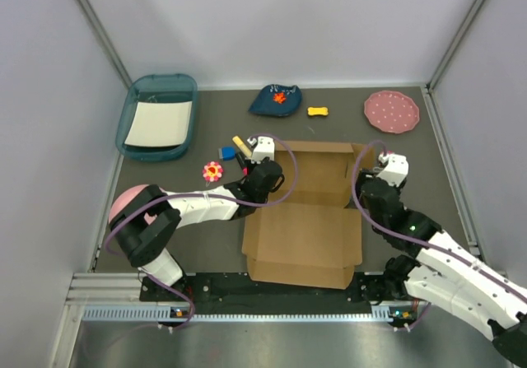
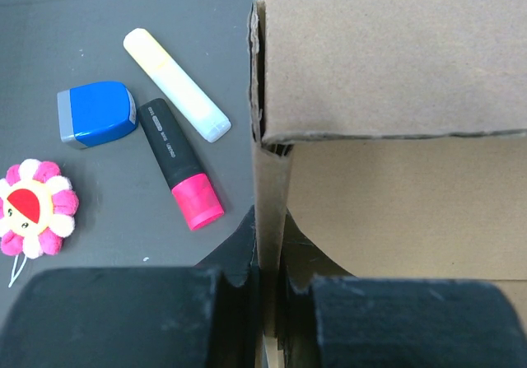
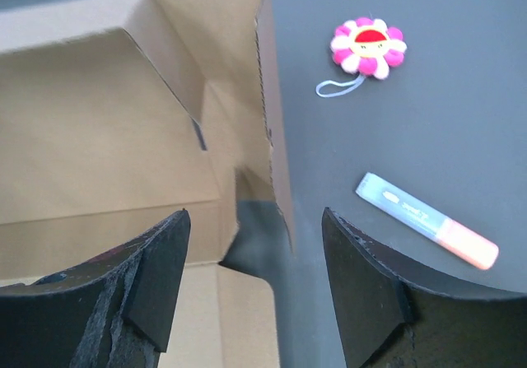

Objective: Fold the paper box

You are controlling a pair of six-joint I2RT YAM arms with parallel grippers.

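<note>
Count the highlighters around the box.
3: yellow highlighter and black-pink highlighter left of the paper box; grey-orange highlighter right of it, seen only from the right wrist. Others may be hidden.

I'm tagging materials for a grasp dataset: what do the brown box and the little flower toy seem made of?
The paper box: matte brown cardboard, likely corrugated, judging by its rough layered cut edges. The flower toy: probably plush fabric, with fuzzy pink-and-white petals and a thin string loop.

A robot lab's test cell: white panels [image 1: 49, 96] on metal struts [image 1: 97, 26] wall in a dark table [image 1: 222, 109]; two arms [image 1: 198, 207] are bolted to a rail [image 1: 272, 312] at its edge.
</note>
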